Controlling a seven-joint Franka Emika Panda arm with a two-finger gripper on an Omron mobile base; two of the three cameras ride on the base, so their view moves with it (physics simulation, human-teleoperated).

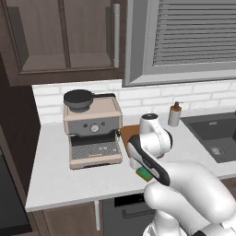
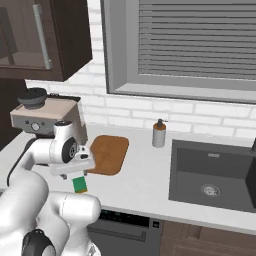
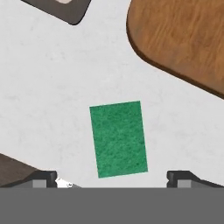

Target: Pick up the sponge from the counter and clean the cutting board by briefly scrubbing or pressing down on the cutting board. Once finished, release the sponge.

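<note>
Sponge (image 3: 118, 138) flat on the counter (image 3: 52, 87), below the spread-apart fingers of the claw (image 3: 112, 177).

A white brick backsplash (image 2: 150, 112) runs behind the tabletop (image 1: 69, 179). At twelve o'clock in the right base view, a grey-framed window (image 2: 180, 47) with closed slatted blinds fills the wall. Dark wooden cabinets (image 1: 64, 37) with a metal handle (image 1: 116, 34) hang at eleven o'clock in the left base view. A dark sink (image 2: 215, 175) is sunk in at three o'clock.
</note>
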